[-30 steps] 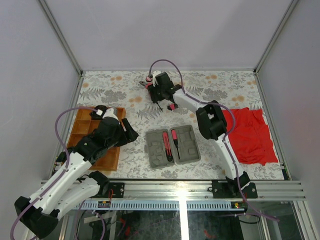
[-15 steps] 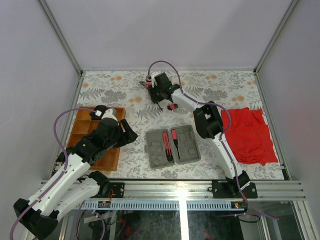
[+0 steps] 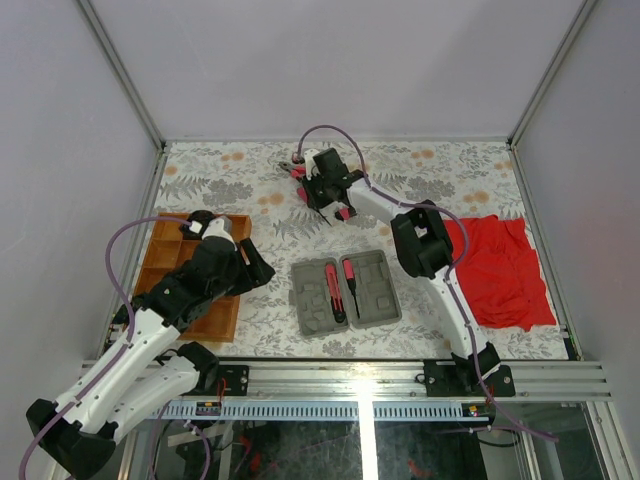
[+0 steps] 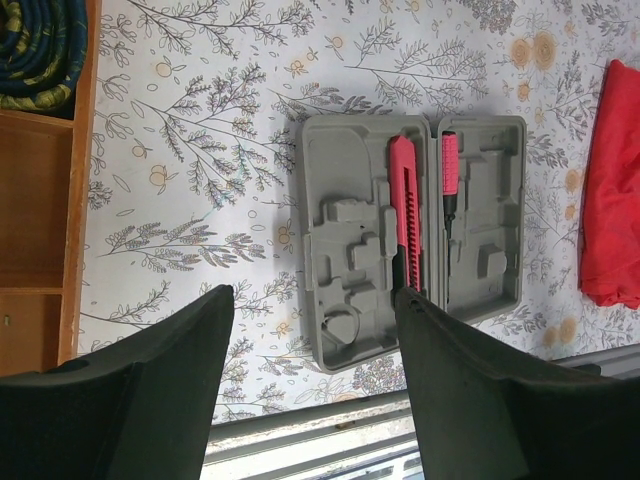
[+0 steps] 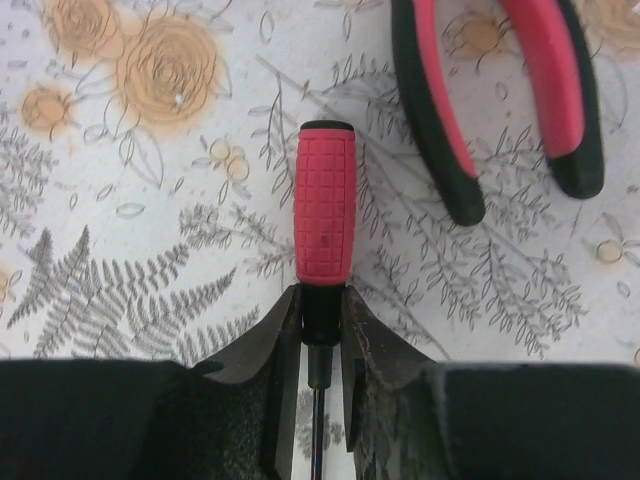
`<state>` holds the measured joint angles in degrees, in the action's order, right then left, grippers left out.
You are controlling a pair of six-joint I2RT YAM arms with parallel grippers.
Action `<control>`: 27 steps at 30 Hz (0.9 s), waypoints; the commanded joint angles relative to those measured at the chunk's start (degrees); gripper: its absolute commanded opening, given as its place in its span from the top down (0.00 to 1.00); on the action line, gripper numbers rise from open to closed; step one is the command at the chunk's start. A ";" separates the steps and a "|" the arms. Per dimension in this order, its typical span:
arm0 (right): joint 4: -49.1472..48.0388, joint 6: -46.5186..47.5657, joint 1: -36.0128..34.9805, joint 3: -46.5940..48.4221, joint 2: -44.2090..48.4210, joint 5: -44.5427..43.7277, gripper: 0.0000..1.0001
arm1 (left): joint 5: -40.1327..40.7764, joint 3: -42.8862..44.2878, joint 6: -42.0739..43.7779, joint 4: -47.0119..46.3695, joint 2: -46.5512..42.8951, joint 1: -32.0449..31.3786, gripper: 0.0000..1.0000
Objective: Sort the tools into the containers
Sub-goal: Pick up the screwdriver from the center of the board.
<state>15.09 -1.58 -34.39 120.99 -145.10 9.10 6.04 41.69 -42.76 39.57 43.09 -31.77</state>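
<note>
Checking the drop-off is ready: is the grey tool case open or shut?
Open. The grey case lies flat, both halves spread, recesses facing up; a long pink tool and a pink-handled screwdriver sit in them.

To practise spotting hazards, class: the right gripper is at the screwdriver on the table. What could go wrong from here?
1. The right gripper pinches the screwdriver only at its narrow black collar, with the whole red handle sticking out ahead, so it may pivot or slip when lifted.
2. The pliers lie close beside it; a swinging handle could knock them.
</note>
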 commanded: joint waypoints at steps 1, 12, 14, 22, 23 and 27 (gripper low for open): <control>1.73 1.90 -0.11 -4.50 6.59 3.26 1.00 | 1.45 0.10 -0.39 -0.20 -0.81 0.30 0.35; -12.79 -1.64 -0.06 -19.88 21.71 11.00 1.00 | 2.80 -0.27 -0.94 -0.29 -1.11 0.35 0.35; -15.72 -3.08 -0.11 -22.84 24.33 12.38 1.00 | 2.96 -0.27 -1.05 -0.28 -1.34 0.35 0.35; -33.23 -7.05 -0.06 -38.93 35.41 14.01 1.00 | 3.60 -0.45 -2.05 -0.44 -2.21 0.34 0.35; -36.40 -7.07 -0.06 -41.49 36.84 14.93 1.00 | 3.56 -0.47 -2.15 -0.65 -2.62 0.31 0.35; -51.03 -5.68 -0.29 -51.89 41.35 18.48 1.00 | 3.09 -0.49 -2.03 -1.84 -4.84 0.30 0.33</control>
<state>-16.43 -7.29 -34.39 76.25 -109.06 23.03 8.05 41.54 -44.27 39.53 40.64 -31.77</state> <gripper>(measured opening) 0.242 0.659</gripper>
